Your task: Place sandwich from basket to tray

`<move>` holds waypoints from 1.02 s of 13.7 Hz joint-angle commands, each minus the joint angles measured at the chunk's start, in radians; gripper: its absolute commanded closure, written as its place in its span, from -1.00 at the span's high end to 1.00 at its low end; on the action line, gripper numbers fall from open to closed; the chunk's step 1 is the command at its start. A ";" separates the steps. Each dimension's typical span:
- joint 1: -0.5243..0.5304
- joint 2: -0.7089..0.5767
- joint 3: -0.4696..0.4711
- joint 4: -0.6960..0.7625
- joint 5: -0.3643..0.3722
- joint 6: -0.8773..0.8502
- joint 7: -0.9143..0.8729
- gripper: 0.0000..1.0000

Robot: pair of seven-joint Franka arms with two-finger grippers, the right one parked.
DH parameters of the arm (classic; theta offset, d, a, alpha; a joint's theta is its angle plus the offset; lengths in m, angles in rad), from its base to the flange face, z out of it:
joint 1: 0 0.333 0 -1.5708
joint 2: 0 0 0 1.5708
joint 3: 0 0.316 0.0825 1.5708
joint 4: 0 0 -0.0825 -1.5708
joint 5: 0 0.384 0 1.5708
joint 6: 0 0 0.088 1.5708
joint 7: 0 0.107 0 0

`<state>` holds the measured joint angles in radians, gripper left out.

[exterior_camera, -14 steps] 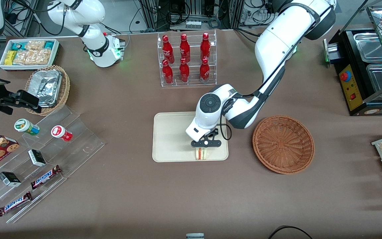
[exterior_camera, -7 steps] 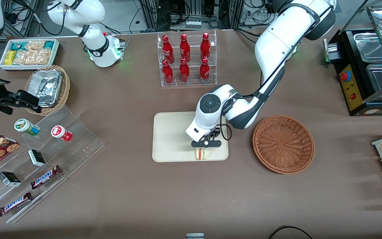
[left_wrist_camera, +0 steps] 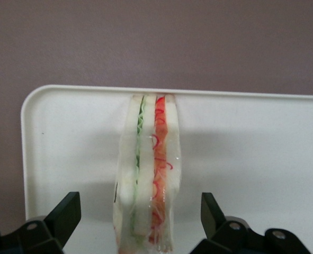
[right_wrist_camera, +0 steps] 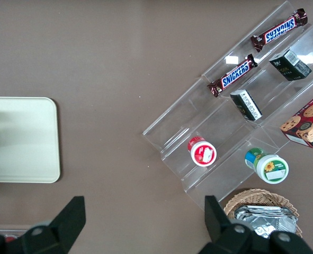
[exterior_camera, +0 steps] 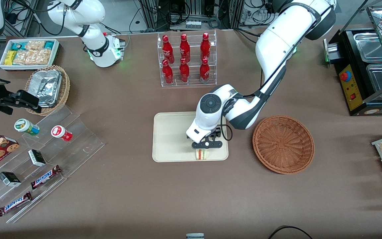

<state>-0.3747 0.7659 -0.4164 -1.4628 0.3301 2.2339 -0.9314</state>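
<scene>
The sandwich (exterior_camera: 201, 154) stands on its edge on the cream tray (exterior_camera: 171, 136), close to the tray rim nearest the front camera. In the left wrist view the sandwich (left_wrist_camera: 148, 180) shows green and red filling layers, and it rests on the tray (left_wrist_camera: 251, 159). My gripper (exterior_camera: 206, 145) hovers just above it and is open. Its black fingers (left_wrist_camera: 66, 211) stand well apart on either side of the wedge without touching it (left_wrist_camera: 140, 207). The reddish-brown basket (exterior_camera: 283, 144) sits beside the tray toward the working arm's end, with nothing in it.
A clear rack of red bottles (exterior_camera: 186, 59) stands farther from the front camera than the tray. Toward the parked arm's end are a stepped acrylic shelf with snacks (exterior_camera: 38, 156), a tan basket of foil containers (exterior_camera: 46, 88) and a white box of packets (exterior_camera: 28, 53). A food warmer (exterior_camera: 370, 66) stands at the working arm's end.
The gripper has shifted very slightly toward the front camera over the sandwich. The sandwich stays where it was on the tray.
</scene>
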 commanded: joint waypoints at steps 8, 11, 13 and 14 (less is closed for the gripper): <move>0.057 -0.108 0.004 0.091 0.000 -0.158 -0.026 1.00; 0.102 -0.163 0.002 0.091 -0.029 -0.206 -0.021 1.00; 0.125 -0.195 0.002 0.093 -0.043 -0.233 -0.017 1.00; 0.131 -0.218 0.004 0.093 -0.039 -0.261 -0.015 1.00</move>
<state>-0.2582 0.5995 -0.4123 -1.3541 0.3063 2.0178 -0.9387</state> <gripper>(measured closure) 0.000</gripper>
